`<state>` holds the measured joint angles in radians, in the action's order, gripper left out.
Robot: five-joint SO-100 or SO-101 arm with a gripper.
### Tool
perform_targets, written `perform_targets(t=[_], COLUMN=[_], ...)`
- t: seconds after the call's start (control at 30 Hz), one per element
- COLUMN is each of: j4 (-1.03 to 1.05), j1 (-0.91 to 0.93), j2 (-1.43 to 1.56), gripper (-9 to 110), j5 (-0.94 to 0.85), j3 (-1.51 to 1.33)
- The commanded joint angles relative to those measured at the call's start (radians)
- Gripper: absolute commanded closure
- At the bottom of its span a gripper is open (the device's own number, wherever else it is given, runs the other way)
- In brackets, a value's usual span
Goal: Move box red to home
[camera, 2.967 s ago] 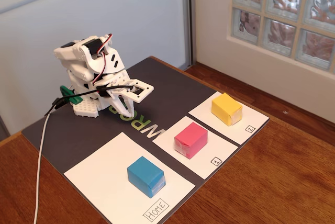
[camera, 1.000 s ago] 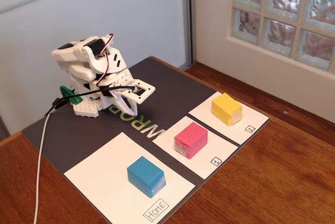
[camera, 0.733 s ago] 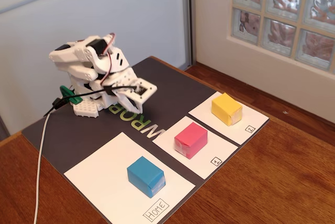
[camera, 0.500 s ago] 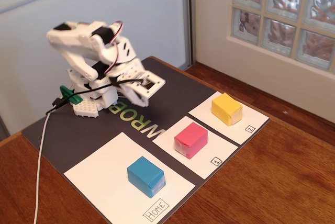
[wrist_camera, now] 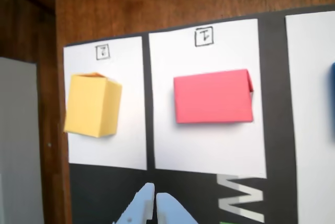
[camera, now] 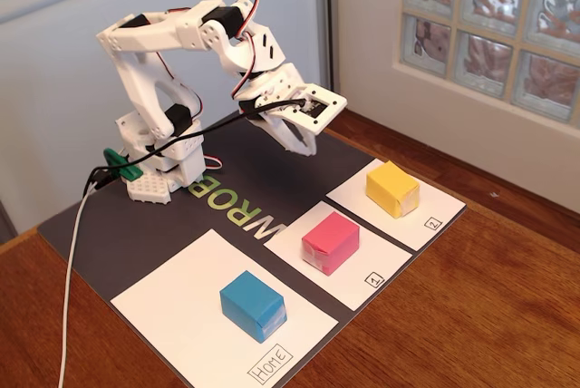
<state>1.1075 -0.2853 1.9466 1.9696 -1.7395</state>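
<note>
The red box (camera: 331, 241) sits on the small white sheet marked 1 (camera: 353, 275); in the wrist view the red box (wrist_camera: 213, 96) lies in the middle of that sheet. The Home sheet (camera: 186, 311) is the large white sheet at the front left, with a blue box (camera: 253, 305) on it. Only the Home sheet's edge (wrist_camera: 314, 130) shows in the wrist view, at the right. My gripper (camera: 304, 145) hangs above the dark mat behind the sheets. Its jaws (wrist_camera: 155, 198) are shut and empty, well short of the red box.
A yellow box (camera: 392, 189) sits on the sheet marked 2 (camera: 435, 207), also seen in the wrist view (wrist_camera: 93, 104). The dark mat (camera: 109, 225) lies on a wooden table. A cable (camera: 72, 279) runs down the left. A wall and glass-block window stand behind.
</note>
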Motion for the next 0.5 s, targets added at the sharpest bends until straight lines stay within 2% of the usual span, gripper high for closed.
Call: perform_targets(t=[0.0,0.23,0.47], j4=[0.002,0.002,-0.008], j1=[-0.017,-0.02,-0.009], j2=[-0.044,-0.199,-0.241], gripper=[101,101,102], j5=[0.051,0.184,0.503], j3=[0.084,0.236,0.293])
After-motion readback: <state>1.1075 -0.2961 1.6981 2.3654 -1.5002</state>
